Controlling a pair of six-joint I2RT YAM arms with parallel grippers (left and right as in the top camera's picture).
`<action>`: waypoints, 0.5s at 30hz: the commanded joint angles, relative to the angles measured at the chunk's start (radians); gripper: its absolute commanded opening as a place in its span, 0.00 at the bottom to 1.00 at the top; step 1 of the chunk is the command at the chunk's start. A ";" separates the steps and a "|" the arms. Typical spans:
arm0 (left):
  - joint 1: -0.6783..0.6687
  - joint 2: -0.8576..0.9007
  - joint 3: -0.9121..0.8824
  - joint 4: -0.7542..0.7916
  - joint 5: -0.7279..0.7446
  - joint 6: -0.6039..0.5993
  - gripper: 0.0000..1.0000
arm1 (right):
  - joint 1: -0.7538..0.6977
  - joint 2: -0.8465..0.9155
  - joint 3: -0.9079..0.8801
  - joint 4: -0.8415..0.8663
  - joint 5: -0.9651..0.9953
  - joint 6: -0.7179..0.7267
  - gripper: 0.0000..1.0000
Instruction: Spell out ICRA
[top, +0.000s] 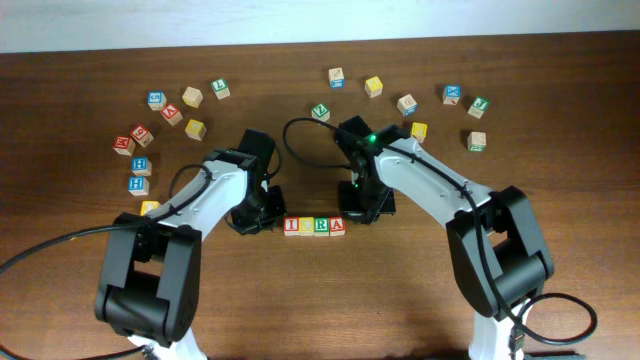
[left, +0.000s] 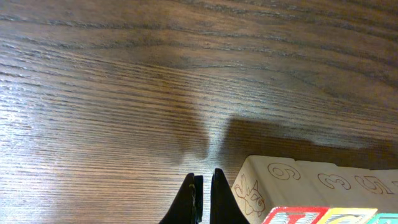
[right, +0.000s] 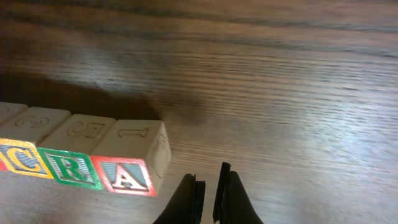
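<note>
Four letter blocks stand in a touching row near the table's middle front: I (top: 292, 226), C (top: 307, 225), R (top: 322, 225), A (top: 337, 225). My left gripper (top: 262, 215) sits just left of the I block. In the left wrist view its fingers (left: 204, 193) are shut and empty, beside the I block (left: 252, 190). My right gripper (top: 365, 205) sits just right of the A block. In the right wrist view its fingers (right: 208, 199) are closed to a narrow gap and empty, beside the A block (right: 126, 175), with R (right: 73, 168) and C (right: 18, 158) further left.
Several loose letter blocks lie at the rear left (top: 165, 110) and the rear right (top: 410, 100). Two H blocks (top: 139, 165) and a yellow block (top: 150, 208) lie near the left arm. Cables run along the arms.
</note>
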 joint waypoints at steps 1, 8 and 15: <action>-0.002 0.008 -0.006 0.001 0.031 0.013 0.00 | 0.028 -0.009 -0.043 0.046 -0.060 -0.005 0.04; -0.005 0.008 -0.006 0.000 0.035 0.013 0.00 | 0.035 -0.009 -0.045 0.060 -0.097 0.006 0.04; -0.005 0.008 -0.006 -0.004 0.049 0.013 0.00 | 0.035 -0.009 -0.045 0.074 -0.096 0.005 0.04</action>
